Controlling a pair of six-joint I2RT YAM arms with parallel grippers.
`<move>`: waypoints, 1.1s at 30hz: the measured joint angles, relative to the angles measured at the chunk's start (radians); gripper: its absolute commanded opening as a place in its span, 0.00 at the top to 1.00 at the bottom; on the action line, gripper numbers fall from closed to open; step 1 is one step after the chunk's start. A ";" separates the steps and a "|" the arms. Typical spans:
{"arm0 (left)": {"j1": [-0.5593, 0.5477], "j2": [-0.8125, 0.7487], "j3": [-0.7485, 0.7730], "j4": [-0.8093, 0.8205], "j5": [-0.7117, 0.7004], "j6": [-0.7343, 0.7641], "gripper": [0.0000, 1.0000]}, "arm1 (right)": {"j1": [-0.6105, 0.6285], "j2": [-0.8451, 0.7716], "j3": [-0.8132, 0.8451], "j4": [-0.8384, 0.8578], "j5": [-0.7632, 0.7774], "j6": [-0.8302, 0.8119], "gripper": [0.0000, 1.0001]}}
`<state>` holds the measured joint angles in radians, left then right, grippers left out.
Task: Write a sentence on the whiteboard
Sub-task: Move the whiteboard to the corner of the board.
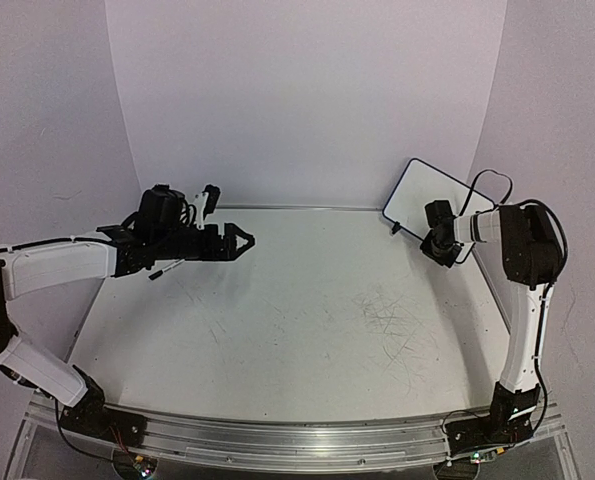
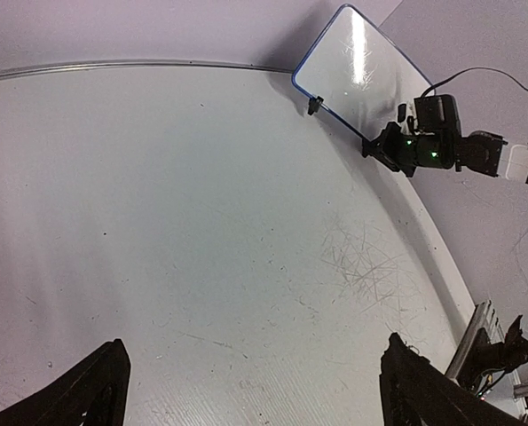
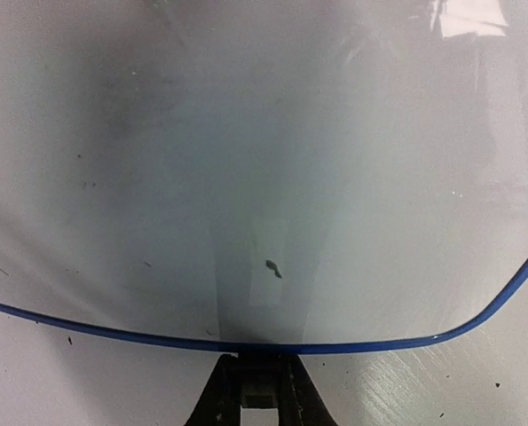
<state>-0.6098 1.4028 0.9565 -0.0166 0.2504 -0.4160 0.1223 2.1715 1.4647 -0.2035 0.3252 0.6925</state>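
Note:
The whiteboard (image 1: pixel 429 193), white with a thin blue frame, stands tilted at the table's back right corner. No sentence shows on its face (image 3: pixel 264 160), only a few small dark specks. My right gripper (image 3: pixel 264 362) is shut on the board's lower blue edge, its two black fingers pinched together at the frame. The same gripper (image 2: pixel 383 147) shows in the left wrist view at the board's (image 2: pixel 357 67) lower right side, near one small black foot (image 2: pixel 314 105). My left gripper (image 1: pixel 245 240) hangs open over the table's left side, with nothing between its fingers (image 2: pixel 95 382).
A white marker (image 1: pixel 167 268) with a black end shows under my left arm. The scratched grey-white tabletop (image 1: pixel 307 320) has a patch of scratch marks (image 2: pixel 366 262) right of centre. White walls close off the back and both sides.

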 measured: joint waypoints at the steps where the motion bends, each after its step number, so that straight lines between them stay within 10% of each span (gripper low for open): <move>1: 0.000 -0.002 -0.002 0.001 -0.001 0.000 0.01 | 0.000 0.000 0.000 0.000 0.000 -0.002 1.00; 16: 0.000 -0.003 -0.002 0.000 -0.036 0.008 0.01 | 0.065 -0.037 -0.070 0.031 0.025 -0.181 1.00; 33: -0.003 -0.024 -0.032 0.000 -0.157 -0.014 0.01 | 0.546 -0.308 -0.431 0.120 -0.051 -0.325 1.00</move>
<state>-0.6128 1.3784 0.9242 -0.0166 0.0930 -0.4297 0.6681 1.8635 1.0336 -0.0831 0.2746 0.3676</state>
